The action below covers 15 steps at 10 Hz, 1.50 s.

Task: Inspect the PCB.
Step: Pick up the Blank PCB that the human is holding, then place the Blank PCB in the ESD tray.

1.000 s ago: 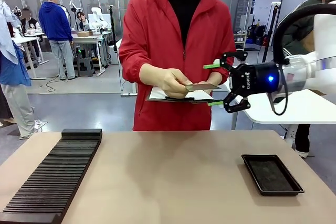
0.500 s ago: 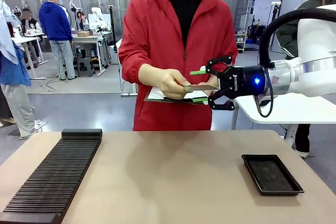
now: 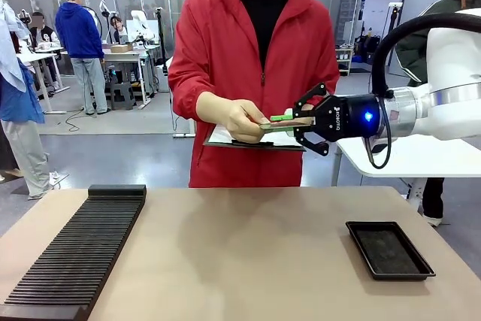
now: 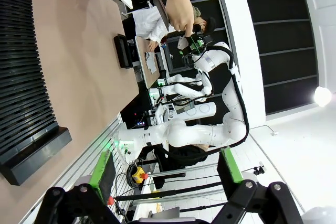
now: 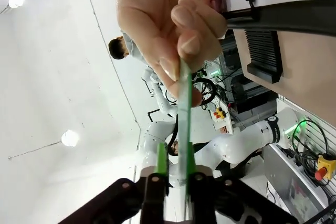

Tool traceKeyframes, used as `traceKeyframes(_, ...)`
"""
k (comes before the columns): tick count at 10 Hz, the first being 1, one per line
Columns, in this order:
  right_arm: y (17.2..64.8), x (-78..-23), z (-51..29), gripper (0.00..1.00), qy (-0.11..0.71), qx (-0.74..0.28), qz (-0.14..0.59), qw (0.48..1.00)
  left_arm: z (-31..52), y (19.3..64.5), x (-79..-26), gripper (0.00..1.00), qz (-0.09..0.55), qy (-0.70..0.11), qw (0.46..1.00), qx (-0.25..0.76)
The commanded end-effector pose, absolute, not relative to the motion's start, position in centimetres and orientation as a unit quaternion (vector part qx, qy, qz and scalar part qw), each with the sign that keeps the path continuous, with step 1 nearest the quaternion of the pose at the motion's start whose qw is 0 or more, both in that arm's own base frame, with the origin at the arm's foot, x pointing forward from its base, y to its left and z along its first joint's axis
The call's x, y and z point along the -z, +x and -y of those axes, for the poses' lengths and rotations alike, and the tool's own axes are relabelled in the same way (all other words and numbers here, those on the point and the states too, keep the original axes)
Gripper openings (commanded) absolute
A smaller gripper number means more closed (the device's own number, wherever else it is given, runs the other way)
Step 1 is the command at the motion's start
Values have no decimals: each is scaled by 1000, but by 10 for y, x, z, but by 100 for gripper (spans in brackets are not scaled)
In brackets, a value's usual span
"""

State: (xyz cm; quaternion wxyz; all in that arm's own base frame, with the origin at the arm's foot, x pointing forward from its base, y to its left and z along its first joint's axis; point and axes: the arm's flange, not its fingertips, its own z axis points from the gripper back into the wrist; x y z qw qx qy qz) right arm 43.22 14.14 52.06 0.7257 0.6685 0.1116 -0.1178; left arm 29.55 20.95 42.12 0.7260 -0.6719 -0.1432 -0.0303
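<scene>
The PCB [image 3: 279,123], a thin green board, is held flat at chest height over the table's far edge. A person's hand [image 3: 244,119] pinches its left end, and my right gripper [image 3: 291,120] is shut on its right end. In the right wrist view the PCB [image 5: 183,119] stands edge-on between the green pads [image 5: 161,163], with the person's fingers [image 5: 168,19] gripping its far end. My left gripper [image 4: 167,167] is open with nothing between its fingers, and it hangs off the table's side.
The person in a red jacket holds a clipboard [image 3: 252,140] just under the PCB. A shallow black tray [image 3: 388,249] lies at the table's right. A long black slotted rack [image 3: 75,257] runs along the left side. The tan tabletop [image 3: 240,261] lies between them.
My right gripper moved left to the PCB, and its jaws closed from wide open onto the board's right end. The person's hand stays on the board. The left arm has not moved.
</scene>
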Motion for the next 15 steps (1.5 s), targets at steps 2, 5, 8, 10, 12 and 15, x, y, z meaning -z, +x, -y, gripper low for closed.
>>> traceKeyframes(2, 429, -517, -143, 0, 679, 113, -107, 717, -210, 294, -426, 100, 140, -669, 730, 28)
traceKeyframes(5, 427, -512, -139, 0, 678, 111, -112, 718, -210, 294, -426, 100, 140, -669, 730, 28)
traceKeyframes(8, 432, -518, -140, 0, 669, 120, -113, 725, -210, 294, -426, 100, 140, -669, 730, 28)
traceKeyframes(10, 432, -518, -140, 0, 669, 120, -113, 725, -210, 294, -426, 100, 140, -669, 730, 28)
traceKeyframes(12, 432, -518, -140, 0, 669, 120, -113, 725, -210, 294, -426, 100, 140, -669, 730, 28)
traceKeyframes(15, 432, -518, -140, 0, 669, 120, -113, 725, -210, 294, -426, 100, 140, -669, 730, 28)
